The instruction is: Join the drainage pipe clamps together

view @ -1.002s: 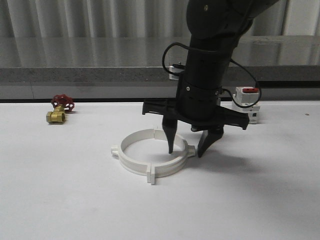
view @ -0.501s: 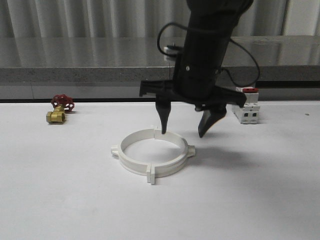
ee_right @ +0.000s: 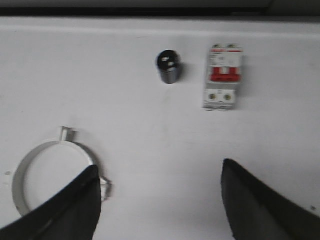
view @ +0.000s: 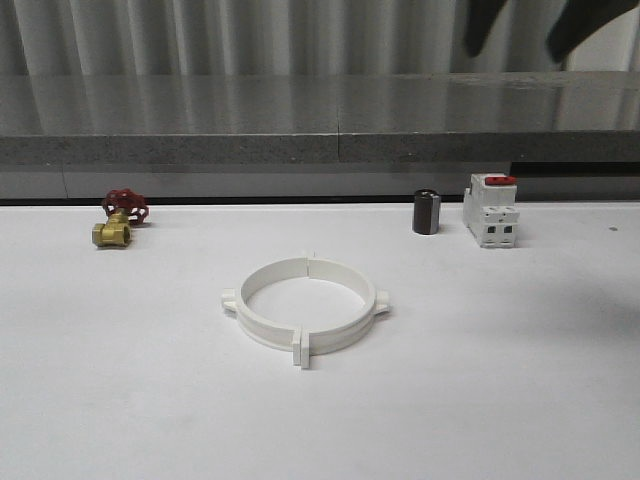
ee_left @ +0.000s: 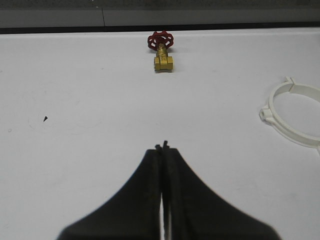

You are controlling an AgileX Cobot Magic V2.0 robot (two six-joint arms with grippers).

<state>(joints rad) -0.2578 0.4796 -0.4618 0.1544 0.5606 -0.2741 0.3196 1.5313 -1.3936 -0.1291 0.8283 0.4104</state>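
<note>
Two half-rings, and they already sit together as one closed white ring: the drainage pipe clamps point(view: 305, 315) lie flat on the bench point(view: 120, 400), about mid-bench and a bit left of centre, with the flanges meeting at the near side and again at the far side. So the seam runs near-to-far, and the little outer tabs stick out left and right.

The right claw point(ee_right: 160, 200) is spread wide, holding nothing, high up over the right side. From its wrist view the ring lies down and off to its left, with one tab just beside the left finger. The left claw point(ee_left: 164, 150) is pressed together, empty, hanging over bare bench with the ring off to its right and the brass valve point(view: 118, 222) farther back.

My guess is the joining is pretty much done. If anything needs a squeeze, the right arm looks nearer. The breaker point(view: 491, 209) and the dark cylinder point(view: 427, 212) sit well clear at the far right.
</note>
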